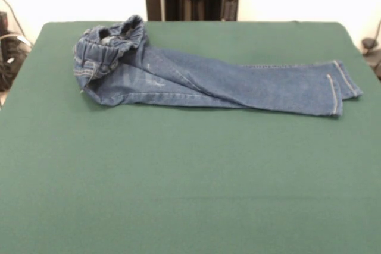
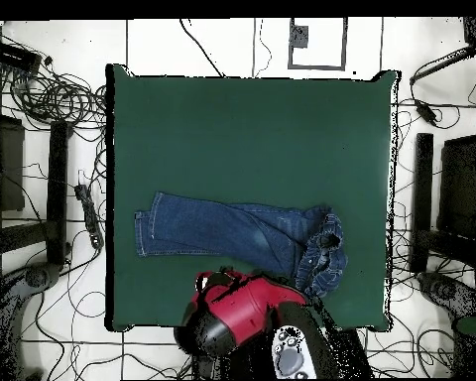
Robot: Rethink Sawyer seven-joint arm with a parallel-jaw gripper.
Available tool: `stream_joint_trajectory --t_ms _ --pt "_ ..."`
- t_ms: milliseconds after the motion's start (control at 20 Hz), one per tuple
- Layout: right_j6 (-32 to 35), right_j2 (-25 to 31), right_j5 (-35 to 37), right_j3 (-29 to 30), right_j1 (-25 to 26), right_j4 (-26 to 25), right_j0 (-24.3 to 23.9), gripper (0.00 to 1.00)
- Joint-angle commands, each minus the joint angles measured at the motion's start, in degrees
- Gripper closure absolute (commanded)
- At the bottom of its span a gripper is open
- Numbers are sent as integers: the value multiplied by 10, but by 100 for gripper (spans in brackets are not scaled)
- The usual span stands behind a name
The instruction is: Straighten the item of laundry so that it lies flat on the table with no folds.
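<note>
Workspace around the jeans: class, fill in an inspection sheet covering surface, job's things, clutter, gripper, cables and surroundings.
Surface: green table, nothing on it but the jeans.
Job's things: jeans lie towards the robot's side, legs stretched out and overlapping, waistband bunched and folded over; not flat yet.
Clutter: nothing seen on the table.
Gripper: red, closed and empty, held above the table's edge.
Cables: tangled cables on the floor around the table, none on the table.
Surroundings: white floor, dark stands beside the table.
</note>
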Motion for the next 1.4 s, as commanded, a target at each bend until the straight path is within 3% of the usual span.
stream_joint_trajectory --t_ms 50,350,750,1150,1400 --pt "106 -34 -43 -65 62 54 25 100" --pt "105 -48 -48 -60 65 89 44 100" --pt "61 -12 37 -27 -13 158 25 100" --pt "29 -1 97 -108 7 204 34 100" --pt "16 1 85 -146 55 198 29 100"
